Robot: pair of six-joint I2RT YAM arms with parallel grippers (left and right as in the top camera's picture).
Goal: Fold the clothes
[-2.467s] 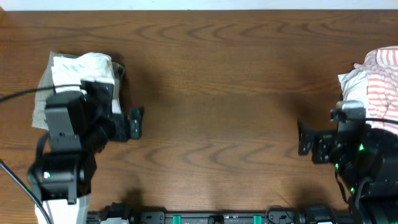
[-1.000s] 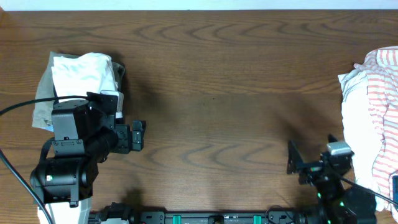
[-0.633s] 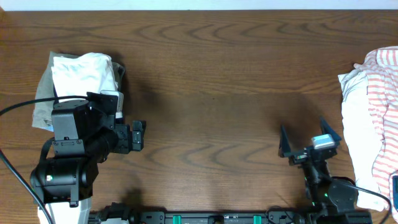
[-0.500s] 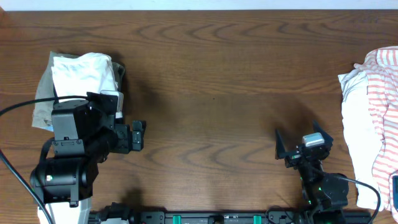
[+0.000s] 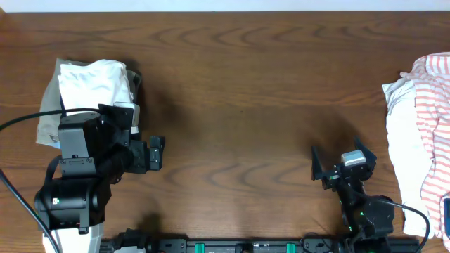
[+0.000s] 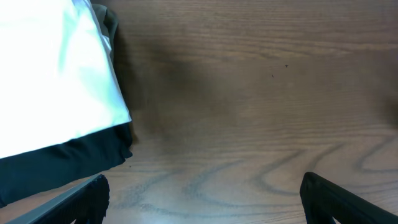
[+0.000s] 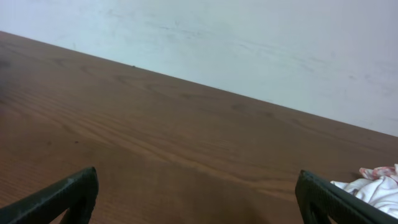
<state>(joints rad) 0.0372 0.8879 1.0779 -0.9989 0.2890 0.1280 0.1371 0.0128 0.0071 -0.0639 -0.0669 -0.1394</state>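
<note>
Right end effector [image 5: 342, 161] has retreated to 5 o'clock, spread and empty like the left end effector [image 6: 205, 182]; white clothes [image 5: 95, 83] at 10 o'clock look folded, striped garment [image 5: 432, 119] at 3 o'clock awaits folding.

**Upper left of the overhead frame:** a white garment [image 5: 95, 81], folded into a compact bundle, lies on the bench [image 5: 246, 105] atop a flat grey-beige cloth [image 5: 48, 112]. Its lower part is hidden from above. My left wrist view shows smooth white fabric at upper left, with a black layer [image 6: 68, 162] under its lower edge.

**Right edge of the overhead frame:** a white, orange-striped garment [image 5: 425, 126] lies rumpled and unfolded, running out of frame.
</note>
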